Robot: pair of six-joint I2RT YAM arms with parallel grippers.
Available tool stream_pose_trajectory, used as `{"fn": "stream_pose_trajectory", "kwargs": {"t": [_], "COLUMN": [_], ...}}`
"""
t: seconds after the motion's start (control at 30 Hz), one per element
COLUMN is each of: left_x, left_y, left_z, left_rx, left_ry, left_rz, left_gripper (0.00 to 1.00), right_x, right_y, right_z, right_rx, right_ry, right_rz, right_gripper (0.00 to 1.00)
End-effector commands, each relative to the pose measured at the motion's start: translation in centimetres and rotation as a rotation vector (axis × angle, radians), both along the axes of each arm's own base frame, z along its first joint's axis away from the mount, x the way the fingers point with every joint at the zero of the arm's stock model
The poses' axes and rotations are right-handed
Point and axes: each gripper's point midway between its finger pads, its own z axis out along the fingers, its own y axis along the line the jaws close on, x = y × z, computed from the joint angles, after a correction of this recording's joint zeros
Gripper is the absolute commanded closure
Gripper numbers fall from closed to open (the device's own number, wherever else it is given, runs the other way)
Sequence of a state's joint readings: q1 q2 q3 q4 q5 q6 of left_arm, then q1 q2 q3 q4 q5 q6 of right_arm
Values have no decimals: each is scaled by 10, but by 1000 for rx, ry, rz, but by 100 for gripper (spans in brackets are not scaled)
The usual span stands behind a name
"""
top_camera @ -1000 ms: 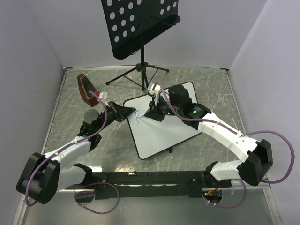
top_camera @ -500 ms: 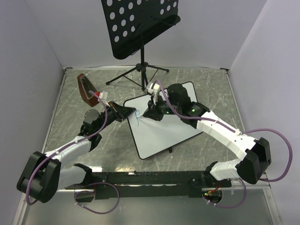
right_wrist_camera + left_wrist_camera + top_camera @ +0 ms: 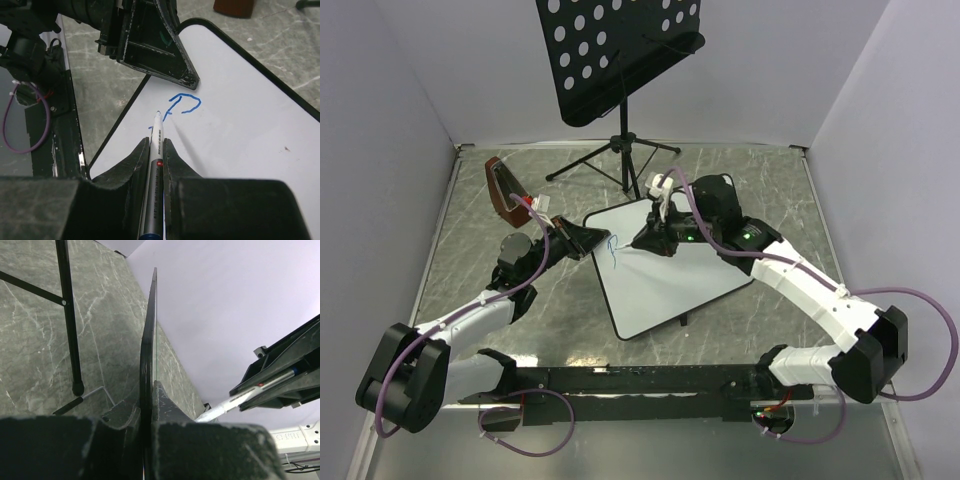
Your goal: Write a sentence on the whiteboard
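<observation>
Top view: a large white rectangular board with a thin black rim (image 3: 670,270) sits askew in the middle of the grey-green marbled bench (image 3: 470,250), in front of a black perforated music stand (image 3: 620,50). The left tool (image 3: 582,238) is clamped on the board's left corner. The right tool (image 3: 645,240) hovers over the same end.

Left wrist: the board (image 3: 148,355) shows edge-on, pinched between the left tool's (image 3: 148,405) jaws.

Right wrist: the right tool (image 3: 156,144) is pressed together on a white marker pen (image 3: 157,129). The pen's tip is just below and left of a blue handwritten "P" (image 3: 182,104) near the board's (image 3: 250,125) gripped corner. Whether the tip touches the board I cannot tell.
</observation>
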State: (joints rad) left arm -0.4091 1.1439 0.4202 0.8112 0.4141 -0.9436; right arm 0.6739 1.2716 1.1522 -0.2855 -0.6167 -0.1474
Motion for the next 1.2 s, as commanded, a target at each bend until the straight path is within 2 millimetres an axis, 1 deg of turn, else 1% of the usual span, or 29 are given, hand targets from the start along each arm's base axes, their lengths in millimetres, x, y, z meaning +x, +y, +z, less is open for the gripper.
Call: {"fn": "stream_pose_trajectory", "kwargs": {"t": [0.0,0.17,0.37,0.57,0.73,1.17], "left_x": [-4,-4,-4,-3,-3,-3], "left_y": [-1,-1,0,-2,-2,-3], "left_z": [36,36,38,37,38,37], "left_rx": [-31,-35,-38,-42,-43,-45], "left_ry": [-162,-164,-165,-162,-164,-163], "left_rz": [-7,-9,-8,-15,-16,-21], "left_gripper": [99,99,99,99,99,99], "right_x": [-3,1,3,7,12,19], "right_y": [-11,-18,-19,-17,-14,-8], "right_z": [18,20,12,8,8,8], "right_rx": [47,68,68,59,57,58], "right_ry": [-48,-49,-39,-51,-59,-56], "right_rz": [21,11,10,12,12,14], "right_gripper": [100,100,100,100,100,100]}}
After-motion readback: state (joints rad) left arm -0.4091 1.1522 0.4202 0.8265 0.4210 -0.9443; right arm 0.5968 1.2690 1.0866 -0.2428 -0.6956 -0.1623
